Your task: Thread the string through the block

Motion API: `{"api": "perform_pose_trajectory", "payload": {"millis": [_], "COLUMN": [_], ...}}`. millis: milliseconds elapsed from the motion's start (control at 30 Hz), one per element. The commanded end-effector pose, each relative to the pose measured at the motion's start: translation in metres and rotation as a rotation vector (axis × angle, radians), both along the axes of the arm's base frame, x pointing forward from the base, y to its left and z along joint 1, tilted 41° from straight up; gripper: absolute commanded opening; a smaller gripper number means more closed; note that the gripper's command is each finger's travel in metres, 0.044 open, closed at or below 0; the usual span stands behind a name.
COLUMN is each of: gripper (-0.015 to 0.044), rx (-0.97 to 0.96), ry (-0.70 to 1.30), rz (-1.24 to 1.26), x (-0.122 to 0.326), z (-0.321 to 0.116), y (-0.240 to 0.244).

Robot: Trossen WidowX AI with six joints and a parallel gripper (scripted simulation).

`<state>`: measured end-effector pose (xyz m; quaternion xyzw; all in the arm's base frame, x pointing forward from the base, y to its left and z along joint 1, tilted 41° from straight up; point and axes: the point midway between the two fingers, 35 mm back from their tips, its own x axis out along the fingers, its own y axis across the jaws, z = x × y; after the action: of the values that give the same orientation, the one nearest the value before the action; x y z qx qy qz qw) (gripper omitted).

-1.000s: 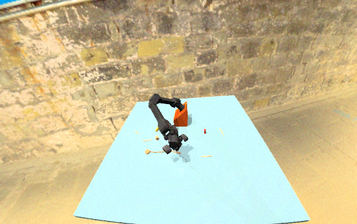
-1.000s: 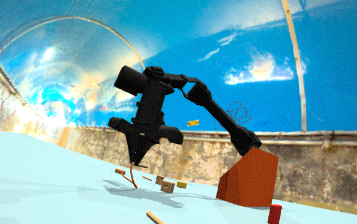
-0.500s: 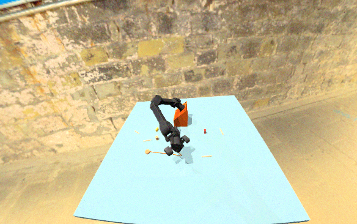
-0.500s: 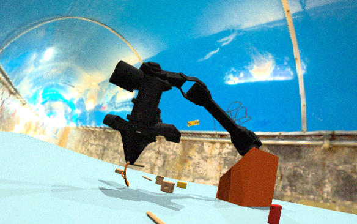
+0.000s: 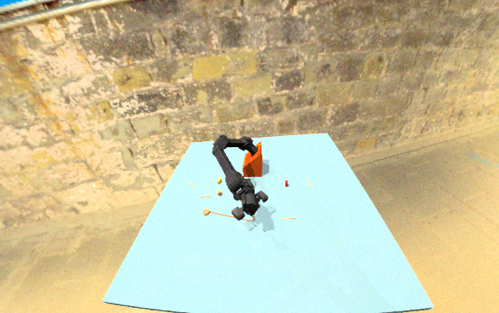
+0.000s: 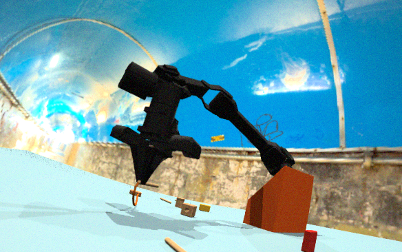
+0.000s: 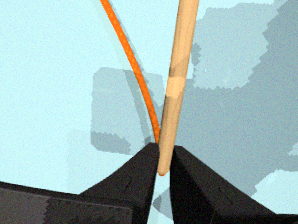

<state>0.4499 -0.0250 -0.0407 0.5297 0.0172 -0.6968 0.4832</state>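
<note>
My gripper is shut on the wooden stick near one end, above the table. In the wrist view the stick runs up and slightly right from the fingertips. The orange string runs from the fingertips to the round button, sagging in between. The wooden block stands on the table, behind the button in the top view; its hole shows in the exterior view. The string is outside the block.
A yellow piece lies beyond the block. A red cylinder stands right of the arm's orange base. Loose sticks lie on both sides.
</note>
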Motion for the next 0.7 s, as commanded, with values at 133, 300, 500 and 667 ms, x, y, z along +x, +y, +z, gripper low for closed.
{"api": "perform_pose_trajectory", "payload": {"millis": [133,300,500,667], "gripper": [0.0,0.0,0.0,0.0], "rx": [0.005,0.008,0.009,0.009], "ry": [-0.007,-0.009,-0.01,-0.009], "rz": [0.003,0.004,0.005,0.005], "x": [0.008,0.01,0.008,0.004], "z": [-0.004,-0.006,-0.008,-0.013], "y": [0.009,0.011,0.01,0.009]}}
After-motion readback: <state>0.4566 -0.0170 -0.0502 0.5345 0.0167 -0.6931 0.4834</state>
